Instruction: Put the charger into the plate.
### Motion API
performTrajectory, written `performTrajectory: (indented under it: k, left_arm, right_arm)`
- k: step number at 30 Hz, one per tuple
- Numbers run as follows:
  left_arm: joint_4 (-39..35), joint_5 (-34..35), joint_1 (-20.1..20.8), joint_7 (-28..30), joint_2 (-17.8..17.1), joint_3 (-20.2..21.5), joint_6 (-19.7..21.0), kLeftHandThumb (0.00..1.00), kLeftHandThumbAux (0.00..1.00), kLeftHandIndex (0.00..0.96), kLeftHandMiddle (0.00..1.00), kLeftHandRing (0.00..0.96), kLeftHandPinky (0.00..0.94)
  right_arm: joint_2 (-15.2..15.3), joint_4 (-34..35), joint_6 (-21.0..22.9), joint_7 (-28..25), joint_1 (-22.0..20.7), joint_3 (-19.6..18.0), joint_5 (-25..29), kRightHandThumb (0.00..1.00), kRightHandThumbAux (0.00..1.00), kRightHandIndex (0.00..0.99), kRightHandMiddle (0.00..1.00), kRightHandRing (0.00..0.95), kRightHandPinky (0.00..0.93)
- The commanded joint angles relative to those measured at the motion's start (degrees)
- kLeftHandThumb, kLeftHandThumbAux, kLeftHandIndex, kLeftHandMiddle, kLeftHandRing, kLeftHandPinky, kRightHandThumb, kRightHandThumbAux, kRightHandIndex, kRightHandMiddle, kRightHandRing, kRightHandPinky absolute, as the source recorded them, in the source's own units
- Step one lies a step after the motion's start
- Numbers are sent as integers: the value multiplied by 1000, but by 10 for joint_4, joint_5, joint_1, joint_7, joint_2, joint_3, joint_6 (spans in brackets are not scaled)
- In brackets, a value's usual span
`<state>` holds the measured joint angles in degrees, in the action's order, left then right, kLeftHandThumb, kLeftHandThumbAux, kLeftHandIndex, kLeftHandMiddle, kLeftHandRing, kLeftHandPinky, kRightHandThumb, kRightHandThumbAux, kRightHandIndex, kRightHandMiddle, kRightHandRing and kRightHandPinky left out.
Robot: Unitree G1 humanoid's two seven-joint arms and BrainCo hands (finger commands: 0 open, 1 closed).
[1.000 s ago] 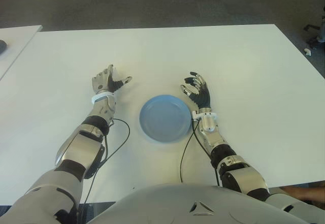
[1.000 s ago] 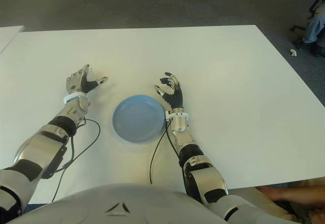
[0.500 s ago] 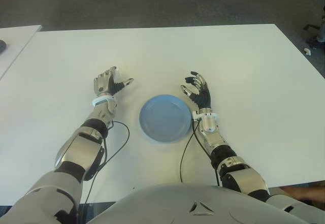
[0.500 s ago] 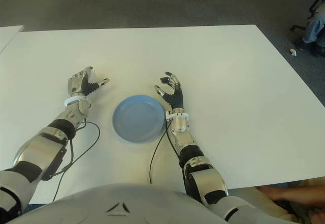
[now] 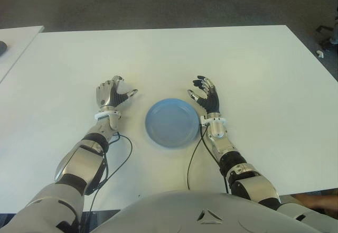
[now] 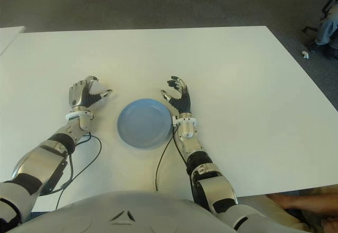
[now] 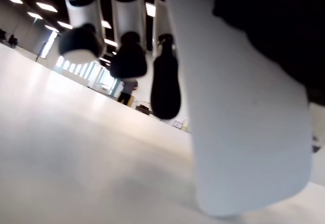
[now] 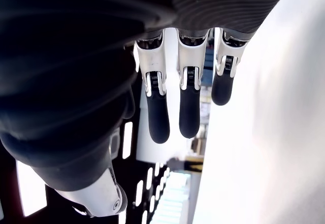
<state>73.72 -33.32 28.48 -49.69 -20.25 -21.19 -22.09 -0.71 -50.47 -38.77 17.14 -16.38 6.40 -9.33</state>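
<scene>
A broad white table (image 5: pixel 253 64) fills most of the scene, with dark carpeted floor (image 5: pixel 158 0) beyond its far edge. The corner of a second white table (image 5: pixel 16 40) shows at the robot's far left.

Both of the robot's forearms reach forward over the table from the near edge. A thin black cable (image 5: pixel 125 151) loops on the table beside the left forearm, and another cable (image 5: pixel 192 159) runs along the right one.

A round blue plate (image 5: pixel 172 122) lies flat on the table between the two hands, with nothing in it.

The right hand (image 5: pixel 207 94) shows just beside the plate's right rim, palm turned toward the plate. Its dark fingers (image 8: pixel 158 117) are loosely bent, apart from one another, and it holds nothing.

The left hand (image 5: pixel 111 92) shows to the left of the plate, near it but clear of its rim. Its wrist view shows a white charger (image 7: pixel 244 127), a rounded block, held against the palm with the dark-tipped fingers (image 7: pixel 165 84) curled beside it. The hand is closed around the charger, which sits low, close to the table. In the eye views the charger is mostly hidden by the hand. It is outside the plate, off to the plate's left.
</scene>
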Motion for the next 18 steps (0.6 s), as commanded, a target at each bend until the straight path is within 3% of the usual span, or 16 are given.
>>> performTrajectory:
  k: [1, 18]
  left_arm:
    - [27, -12, -39, -1, 7, -12, -29, 505, 555, 801, 863, 854, 875]
    - [27, -4, -40, -18, 6, 0, -76, 441, 541, 846, 884, 876, 896]
  right_arm:
    - [12, -46, 24, -5, 94, 3, -14, 73, 872, 241, 340, 301, 236]
    - [4, -35, 37, -40, 99, -13, 8, 1, 892, 248, 326, 299, 255]
